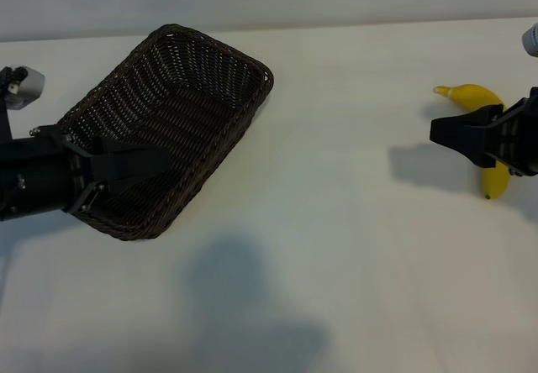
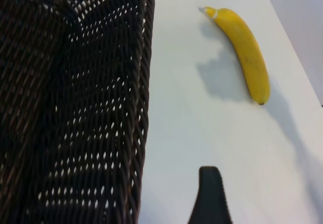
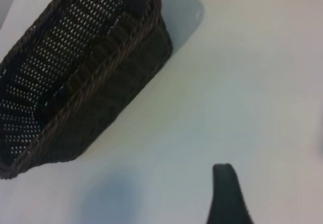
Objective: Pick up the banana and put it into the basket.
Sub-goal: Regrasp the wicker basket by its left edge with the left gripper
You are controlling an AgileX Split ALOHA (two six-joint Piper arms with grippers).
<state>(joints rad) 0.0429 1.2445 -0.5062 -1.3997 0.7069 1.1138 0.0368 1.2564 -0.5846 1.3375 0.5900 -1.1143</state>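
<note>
The dark-brown wicker basket (image 1: 189, 87) lies empty at the left of the white table. My left gripper (image 1: 160, 165) hovers open over its near-left corner and holds nothing. Its wrist view shows one black finger (image 2: 211, 196) beside the basket wall (image 2: 75, 108), with the banana (image 2: 245, 52) far off on the table. The yellow banana (image 1: 475, 97) lies at the far right, its middle hidden under my right gripper (image 1: 437, 131), which hangs open above it and holds nothing. The right wrist view shows one finger (image 3: 228, 196) and the basket (image 3: 75, 77), not the banana.
White tabletop (image 1: 336, 222) stretches between basket and banana. The arms' shadows fall on it near the front and beside the right gripper. A pale wall borders the table's far edge.
</note>
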